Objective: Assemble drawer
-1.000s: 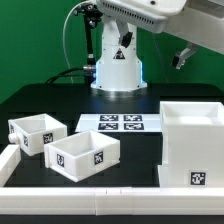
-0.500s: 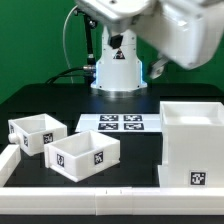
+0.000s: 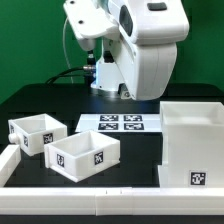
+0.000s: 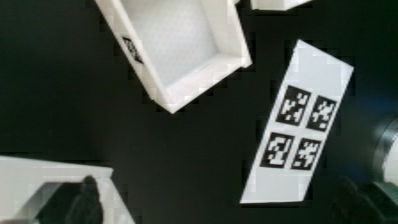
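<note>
The big box (image 3: 190,145) sits at the exterior view's right of the marker board (image 3: 122,124), open side up. The far drawer (image 3: 38,132) and the near drawer (image 3: 82,153) sit at the board's left, tops up, turned slantwise to it. I cannot tell how the gripper's jaws stand.

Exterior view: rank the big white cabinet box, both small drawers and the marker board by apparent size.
1. The cabinet box, clearly largest.
2. The nearer drawer, farther drawer and marker board look alike in picture area. Nearness and the board's foreshortening leave their order unsure.
</note>
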Controlling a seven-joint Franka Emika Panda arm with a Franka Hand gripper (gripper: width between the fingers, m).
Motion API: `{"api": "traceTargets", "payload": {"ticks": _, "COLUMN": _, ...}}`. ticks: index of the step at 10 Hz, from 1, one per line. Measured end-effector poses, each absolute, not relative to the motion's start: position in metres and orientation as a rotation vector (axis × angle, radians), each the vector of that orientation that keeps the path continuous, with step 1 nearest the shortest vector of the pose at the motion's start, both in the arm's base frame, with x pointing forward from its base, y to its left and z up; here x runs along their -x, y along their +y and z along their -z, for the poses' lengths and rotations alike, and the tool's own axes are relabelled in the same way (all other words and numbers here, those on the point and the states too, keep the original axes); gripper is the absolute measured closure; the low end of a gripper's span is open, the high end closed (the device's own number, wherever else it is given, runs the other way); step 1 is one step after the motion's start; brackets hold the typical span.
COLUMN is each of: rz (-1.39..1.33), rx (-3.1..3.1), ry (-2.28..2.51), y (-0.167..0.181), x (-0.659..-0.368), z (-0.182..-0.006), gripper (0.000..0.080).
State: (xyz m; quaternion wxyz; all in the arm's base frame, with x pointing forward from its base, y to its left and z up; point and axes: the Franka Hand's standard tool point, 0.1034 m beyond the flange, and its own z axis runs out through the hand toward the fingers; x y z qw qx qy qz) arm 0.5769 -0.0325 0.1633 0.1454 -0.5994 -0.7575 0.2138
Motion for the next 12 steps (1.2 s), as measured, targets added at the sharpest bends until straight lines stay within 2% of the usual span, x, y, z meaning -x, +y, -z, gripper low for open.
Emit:
{"api": "traceTargets", "payload": {"ticks": 1, "rz": -0.619, "rx": 1.829, "ry": -2.107, "y": -0.034, "x": -0.576, "z": -0.162, "gripper": 0.0151}}
{"api": "traceTargets", "payload": {"ticks": 3, "rz": -0.531, "rx": 2.164, "ry": -1.827, "y": -0.062, "x": -0.561, "z": -0.148, "gripper": 0.0151}}
{"api": "traceTargets", "payload": {"ticks": 5, "rz": -0.414, "rx": 2.353, "ry": -1.634, "y": -0.061, "x": -0.541, "z": -0.121, "gripper": 0.0151}}
{"api": "traceTargets", "payload": {"ticks": 6, "rz": -0.414, "rx": 2.396, "ry": -1.565, "y": -0.061, "x": -0.538, "z": -0.116, "gripper": 0.0151}}
{"api": "traceTargets", "payload": {"ticks": 10, "rz": -0.438, "rx": 2.482, "ry": -1.446, "y": -0.058, "x": -0.540, "z": -0.117, "gripper": 0.0151}}
{"api": "traceTargets", "payload": {"ticks": 11, "rz": -0.364, "rx": 2.526, "ry": -1.424, "y": -0.061, "x": -0.543, "z": -0.115, "gripper": 0.0151}}
{"api": "traceTargets", "payload": {"ticks": 12, "rz": -0.228, "rx": 2.616, "ry": -1.356, "y": -0.072, "x": -0.531, "z": -0.109, "gripper": 0.0151}}
